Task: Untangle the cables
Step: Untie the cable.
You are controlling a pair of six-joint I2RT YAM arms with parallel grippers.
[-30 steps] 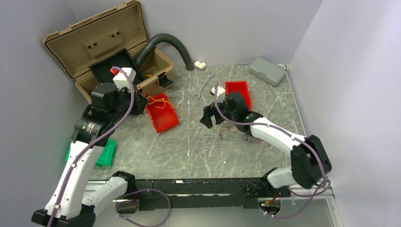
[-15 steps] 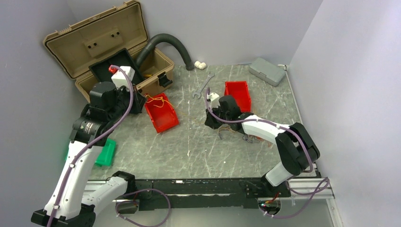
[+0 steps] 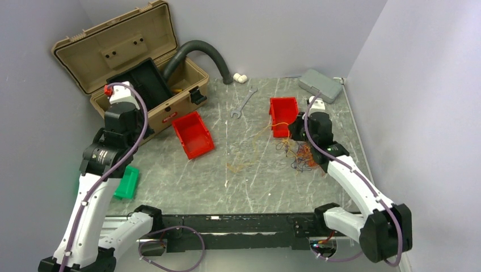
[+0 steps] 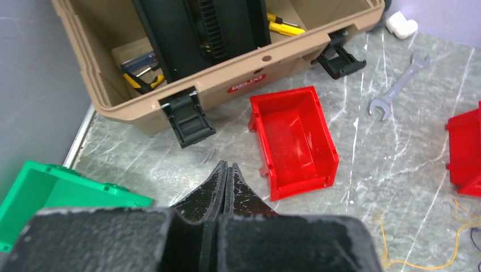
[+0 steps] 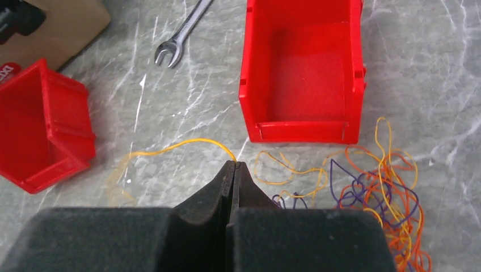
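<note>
While R hand [image 5: 233, 165] pinches cables [image 5: 371, 184], bin [image 5: 300, 131] rim adjacent.

1. Left arm [image 3: 91, 198]: white tubular shells between bulky black joint housings
2. Right arm [image 3: 354, 178]: the same white shells and black joints
3. A thick purple cable [image 3: 202, 248] runs along each arm and loops by the bases
4. White wrist block [image 3: 120, 95] on the left arm, topped by a red cap [image 3: 108, 89]; a matching white block [image 3: 316, 105] on the right
5. Left gripper [image 4: 226, 165] and right gripper [image 5: 233, 164]: matte black, grainy, wedge-shaped fingers tapering to thin tips
</note>
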